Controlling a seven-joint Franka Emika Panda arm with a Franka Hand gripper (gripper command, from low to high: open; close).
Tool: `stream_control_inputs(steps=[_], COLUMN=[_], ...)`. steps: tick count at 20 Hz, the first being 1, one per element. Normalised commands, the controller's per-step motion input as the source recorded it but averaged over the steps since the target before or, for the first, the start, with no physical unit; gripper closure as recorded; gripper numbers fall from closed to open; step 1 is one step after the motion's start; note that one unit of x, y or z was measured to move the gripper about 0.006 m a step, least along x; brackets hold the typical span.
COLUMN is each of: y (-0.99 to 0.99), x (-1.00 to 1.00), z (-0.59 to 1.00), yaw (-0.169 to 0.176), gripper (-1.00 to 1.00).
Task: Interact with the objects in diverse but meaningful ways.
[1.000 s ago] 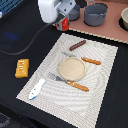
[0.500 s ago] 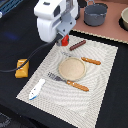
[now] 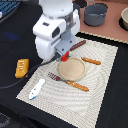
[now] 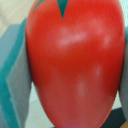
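Now gripping the tomato (image 4: 75, 65) firmly between both pads of the pincer (image 3: 63, 55), just above the plate (image 3: 73, 69).

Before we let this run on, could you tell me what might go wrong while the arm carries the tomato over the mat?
The tomato sits between the gripper's pads; being round and smooth, it could slip out. It hangs just by the plate's rim, so a drop might roll off toward the fork. The arm hides the sausage stick partly, so a descent could bump it.
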Motion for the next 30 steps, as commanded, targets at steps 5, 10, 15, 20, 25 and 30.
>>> stream_control_inputs(steps=[5, 10, 15, 20, 25, 30], y=[-0.67, -0.46, -0.41, -0.62, -0.68, -0.24], x=[0.74, 0.87, 0.92, 0.84, 0.68, 0.27], z=[0.66, 0.16, 0.0, 0.0, 0.0, -0.01], yaw=[-0.002, -0.031, -0.034, -0.045, -0.03, -0.031], gripper=[1.0, 1.0, 1.0, 1.0, 1.0, -1.0])
